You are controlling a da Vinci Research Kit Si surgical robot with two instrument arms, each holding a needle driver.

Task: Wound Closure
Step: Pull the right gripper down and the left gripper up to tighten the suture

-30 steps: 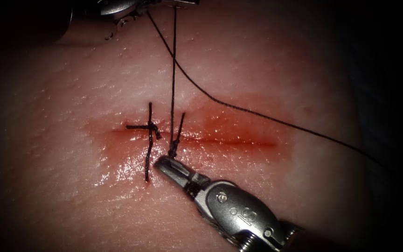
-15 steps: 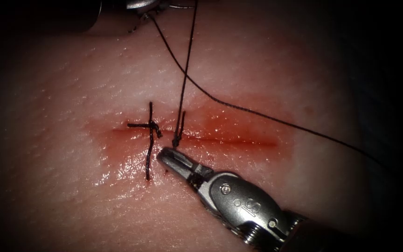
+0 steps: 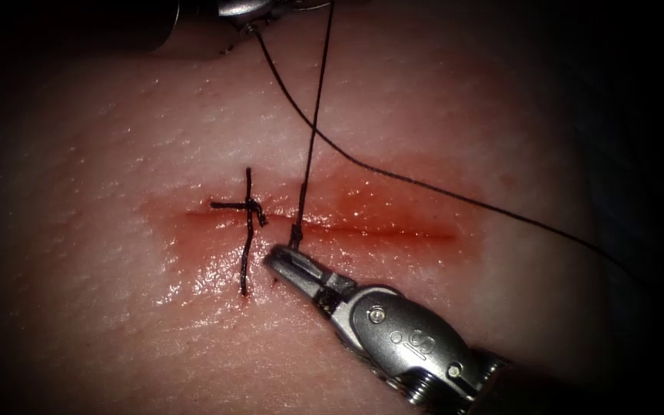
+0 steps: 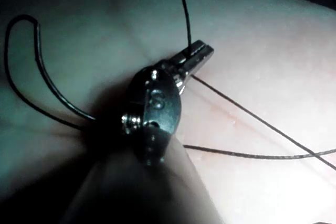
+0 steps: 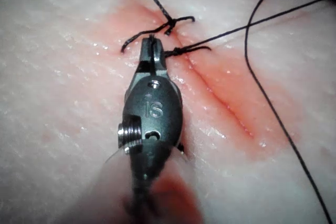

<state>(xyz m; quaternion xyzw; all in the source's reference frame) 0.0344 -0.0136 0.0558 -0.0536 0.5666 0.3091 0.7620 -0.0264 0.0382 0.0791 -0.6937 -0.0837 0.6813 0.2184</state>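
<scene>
at 6 o'clock of the cut (image 3: pixel 378 232), right end effector (image 3: pixel 283 260) with jaws pressed together, tip just beside the new knot (image 3: pixel 295 233), apparently gripping nothing. at 12 o'clock, left end effector (image 4: pixel 197 54) pinching the thread (image 3: pixel 313 138), drawn taut up from the knot. needle hanging by the left end effector. finished stitch (image 3: pixel 249 223) at 9 o'clock of the knot, on the tissue (image 3: pixel 117 154).
</scene>
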